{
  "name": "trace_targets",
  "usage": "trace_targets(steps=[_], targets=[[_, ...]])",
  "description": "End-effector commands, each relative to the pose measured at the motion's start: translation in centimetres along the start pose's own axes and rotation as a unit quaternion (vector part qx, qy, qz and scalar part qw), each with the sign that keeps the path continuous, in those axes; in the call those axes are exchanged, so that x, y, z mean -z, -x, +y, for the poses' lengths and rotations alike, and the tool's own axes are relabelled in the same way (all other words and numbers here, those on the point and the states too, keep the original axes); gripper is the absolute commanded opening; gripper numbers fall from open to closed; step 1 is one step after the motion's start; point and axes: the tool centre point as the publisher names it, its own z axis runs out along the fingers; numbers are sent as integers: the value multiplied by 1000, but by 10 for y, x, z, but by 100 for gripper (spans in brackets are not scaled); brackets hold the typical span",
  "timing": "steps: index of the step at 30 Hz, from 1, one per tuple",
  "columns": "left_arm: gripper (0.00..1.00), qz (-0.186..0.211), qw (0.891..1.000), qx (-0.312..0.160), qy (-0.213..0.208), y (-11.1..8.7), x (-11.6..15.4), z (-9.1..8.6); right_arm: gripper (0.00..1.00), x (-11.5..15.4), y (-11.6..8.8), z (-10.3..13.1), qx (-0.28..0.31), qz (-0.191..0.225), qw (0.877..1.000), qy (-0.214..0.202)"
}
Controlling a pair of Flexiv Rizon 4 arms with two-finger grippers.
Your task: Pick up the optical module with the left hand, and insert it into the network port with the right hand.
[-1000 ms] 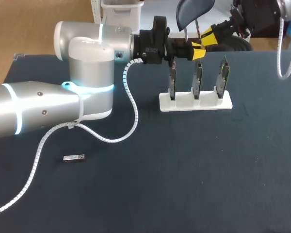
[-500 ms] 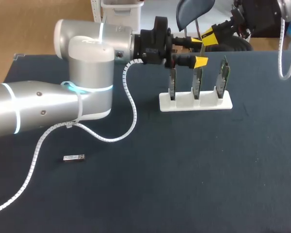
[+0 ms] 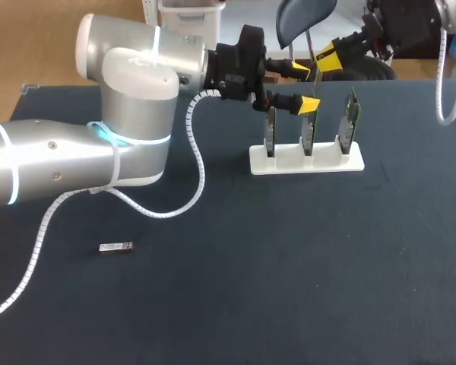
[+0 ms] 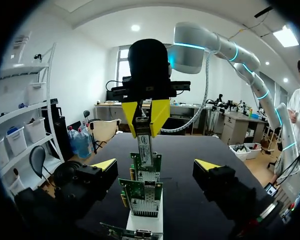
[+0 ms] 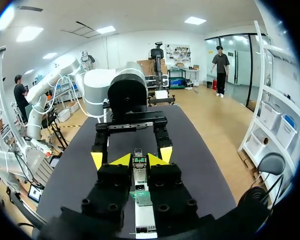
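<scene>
Left claw [image 3: 305,87]: fingers set wide, nothing gripped. Row of three circuit boards [image 4: 141,197] lies ahead of it, in line with gap between fingers.

Right claw [image 5: 138,160]: closed on optical module [image 4: 145,145], one yellow tip on each side. Module projects ahead of tips toward board nearest that claw; contact with board cannot be told.

Boards stand upright in white holder [image 3: 306,161] on worktop [image 3: 289,266].

Second module [image 3: 116,247] lies flat on worktop, well apart from both claws, near left arm's cable [image 3: 194,182].
</scene>
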Motion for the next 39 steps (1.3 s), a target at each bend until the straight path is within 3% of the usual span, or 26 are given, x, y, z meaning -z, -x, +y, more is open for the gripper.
trace_targets(steps=[1, 10, 17, 22, 39], targets=[[100, 38, 999, -9, 7, 3, 10, 4, 0, 2, -1, 4, 0, 0, 1000, -2], [100, 79, 997, 0, -4, -5, 18, 13, 0, 1, -2, 5, 1, -1, 1000, -3], [100, 85, 996, 4, -17, -6, 8, 11, 0, 1, -3, 5, -1, -3, 1000, -4], [100, 114, 993, 12, -11, -11, 4, 8, 0, 1, -3, 4, -2, -3, 1000, -4], [100, 119, 992, 42, -14, -20, 7, 10, 0, -1, -4, -1, -4, -1, 1000, -3]])
